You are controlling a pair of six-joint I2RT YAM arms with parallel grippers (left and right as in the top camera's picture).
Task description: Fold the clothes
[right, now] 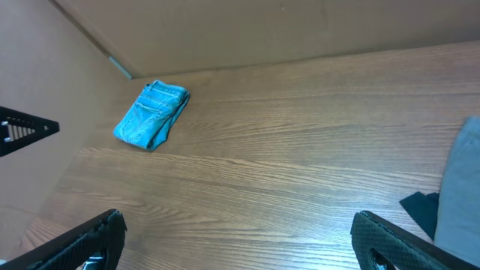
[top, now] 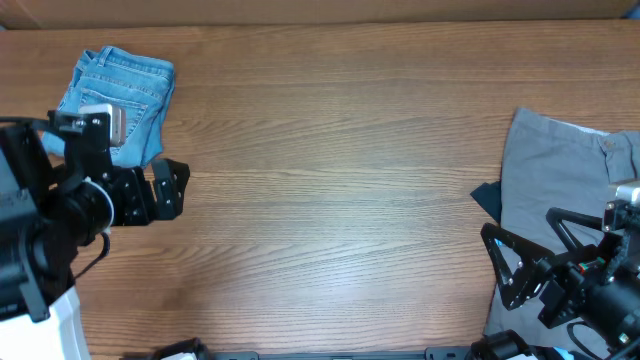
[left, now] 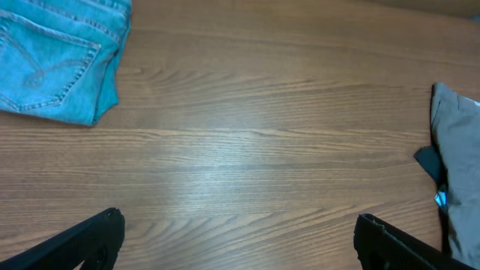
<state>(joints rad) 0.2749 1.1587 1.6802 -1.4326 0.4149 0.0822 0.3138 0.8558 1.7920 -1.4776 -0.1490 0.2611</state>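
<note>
The light-blue jeans (top: 118, 95) lie folded into a small bundle at the table's far left, a stitched back pocket facing up; they also show in the left wrist view (left: 52, 67) and the right wrist view (right: 151, 114). The grey trousers (top: 560, 190) lie spread at the right edge, partly under my right arm. My left gripper (top: 178, 190) hovers just below and right of the jeans, open, with only bare wood between its fingers (left: 97, 240). My right gripper (top: 517, 222) stands open over the grey trousers' left edge, holding nothing.
A dark blue scrap of fabric (top: 488, 200) sticks out from the left side of the grey trousers. The wooden table (top: 330, 180) stretches between the two garments. A brown cardboard wall (right: 262, 30) closes the far side.
</note>
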